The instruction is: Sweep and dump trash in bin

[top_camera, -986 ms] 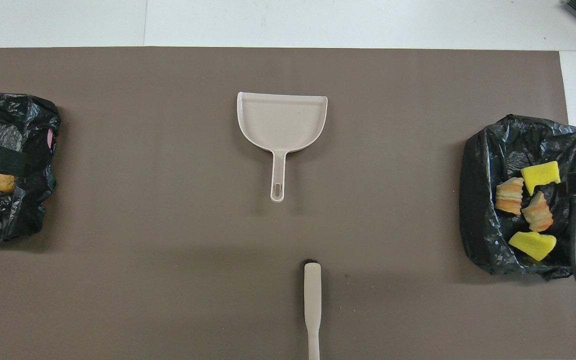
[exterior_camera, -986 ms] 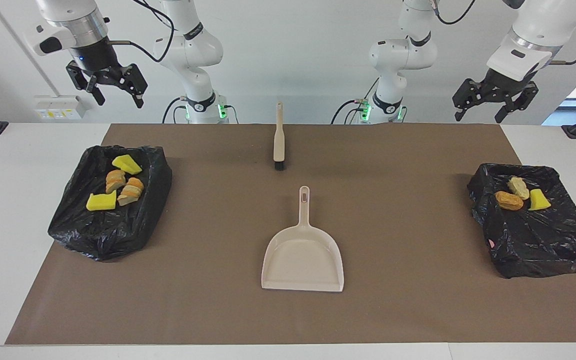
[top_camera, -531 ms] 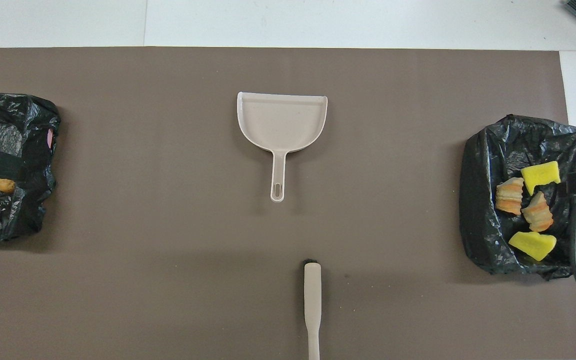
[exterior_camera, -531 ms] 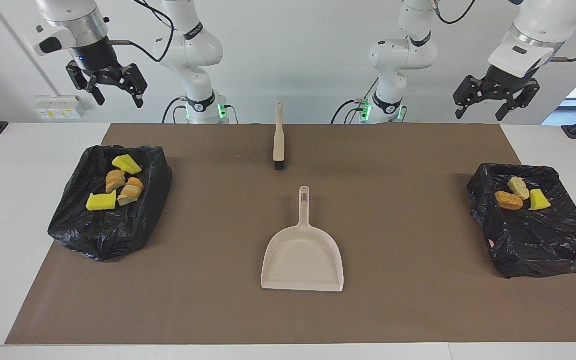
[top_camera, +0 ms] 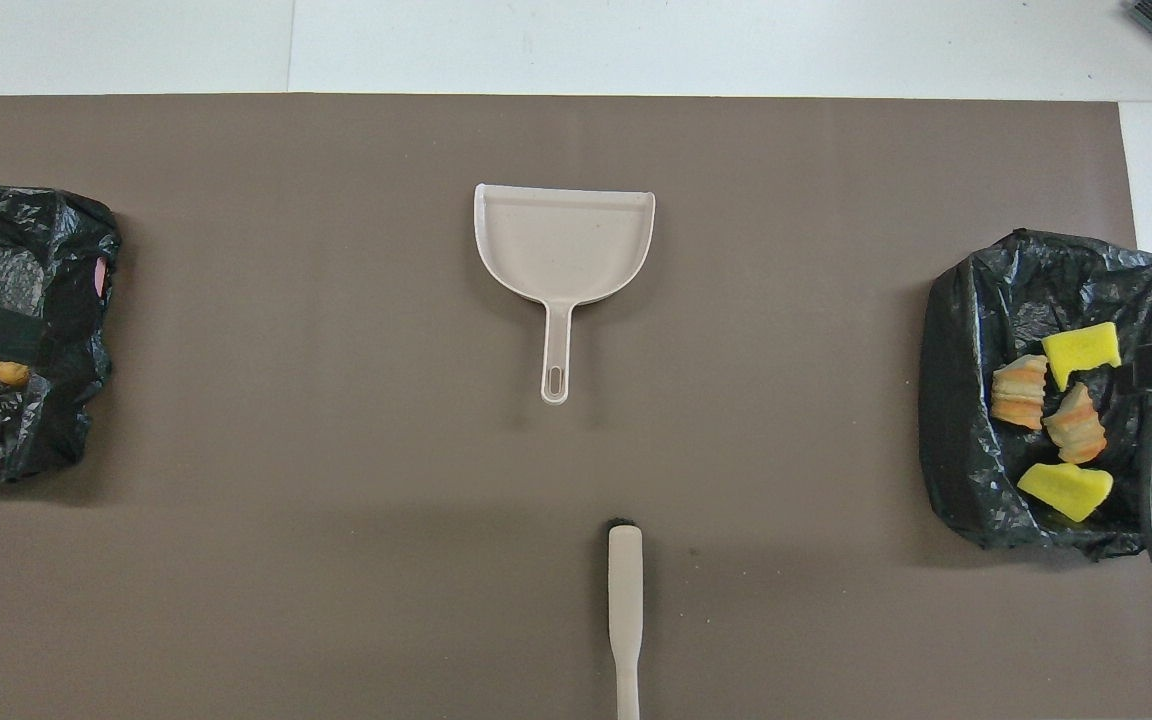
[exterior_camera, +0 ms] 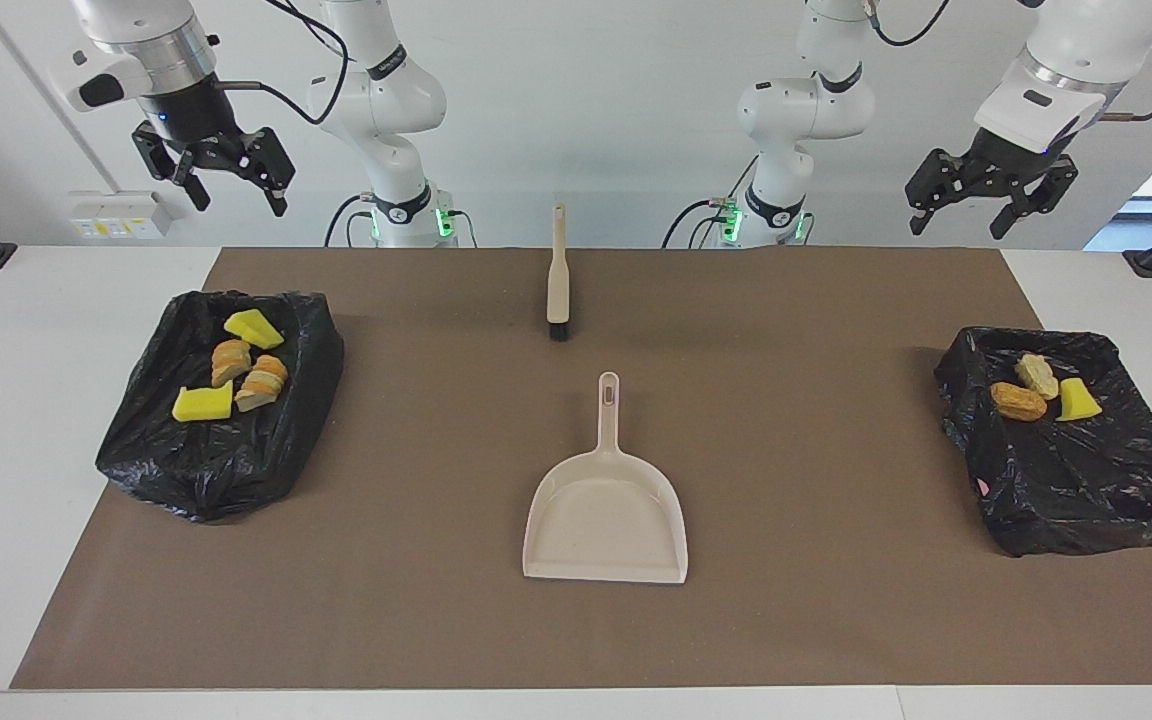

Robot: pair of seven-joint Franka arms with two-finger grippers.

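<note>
Since every scrap already lies inside a bin, the sweeping and dumping looks finished to me, with both arms lifted well clear of the work. The tabletop (exterior_camera: 76, 290) carries a wide brown mat (exterior_camera: 786, 620), and on that mat nothing loose remains that I can see. One bag-lined bin (exterior_camera: 216, 470) sits toward the right arm's end, the other bin (exterior_camera: 1086, 500) toward the left arm's end, well apart from each other.

Between them the dustpan (exterior_camera: 604, 520) lies flat and bare, its handle pointing toward the robots. The brush (exterior_camera: 558, 275) lies nearer to the robots than the dustpan, apart from it, bristle end toward the pan.

The right gripper (exterior_camera: 231, 180) hangs high over its end of the mat, fingers spread wide and holding nothing. The left gripper (exterior_camera: 976, 200) hangs high over its own end, fingers likewise parted and empty.

As for the trash: in the bin at the right arm's end there are two yellow sponge pieces (exterior_camera: 203, 403) and two bread slices (exterior_camera: 262, 383). In the other bin lie a brown bun (exterior_camera: 1018, 401), a pale crusty lump (exterior_camera: 1036, 375) and a green-and-yellow sponge (exterior_camera: 1076, 400), bunched close together.

What is left, I judge, is only for the arms to go to rest. Were anything missed, the next move would call for one arm on the brush handle and the other on the pan handle.
</note>
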